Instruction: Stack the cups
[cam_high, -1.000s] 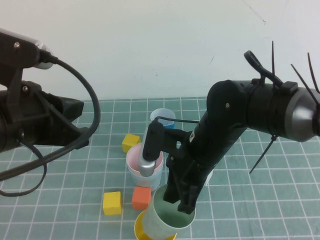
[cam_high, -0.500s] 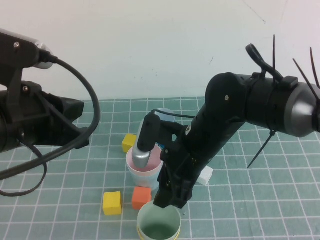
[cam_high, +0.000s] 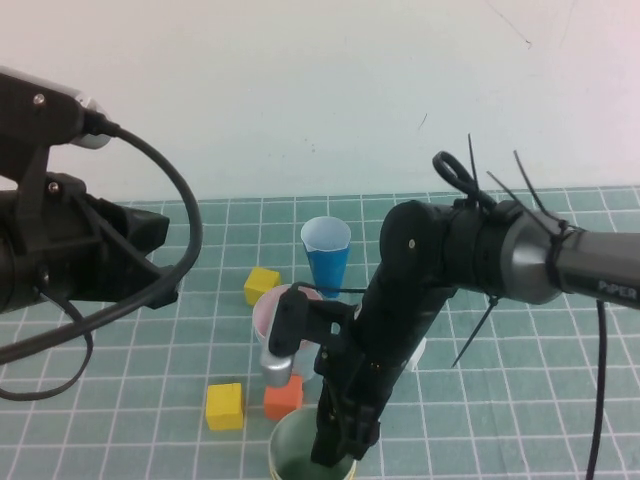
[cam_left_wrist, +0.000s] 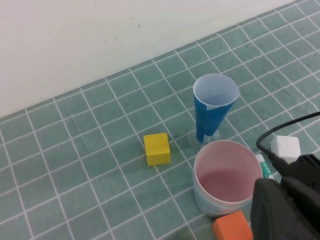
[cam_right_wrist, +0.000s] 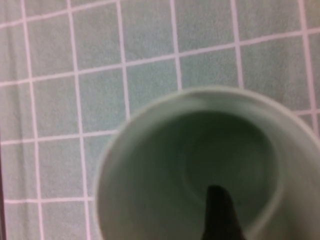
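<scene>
The pale green cup (cam_high: 296, 442) stands at the near edge inside the yellow cup (cam_high: 274, 463). My right gripper (cam_high: 336, 452) reaches down onto its rim. In the right wrist view one dark finger (cam_right_wrist: 219, 215) is inside the green cup (cam_right_wrist: 165, 165); the other finger is hidden. The pink cup (cam_high: 268, 308) sits nested in the light blue cup (cam_left_wrist: 209, 204) at mid table, also seen in the left wrist view (cam_left_wrist: 227, 175), partly hidden by the right arm. My left gripper (cam_high: 148, 232) hangs raised at the far left, away from the cups.
A tall narrow dark blue cup (cam_high: 326, 250) stands behind the pink cup. Two yellow blocks (cam_high: 262, 284) (cam_high: 224, 405), an orange block (cam_high: 283, 396) and a white block (cam_high: 417, 352) lie around the cups on the green grid mat (cam_high: 520, 400).
My right arm has brought the tilted green cup upright and lowered it into the yellow cup. The left arm has not moved.
</scene>
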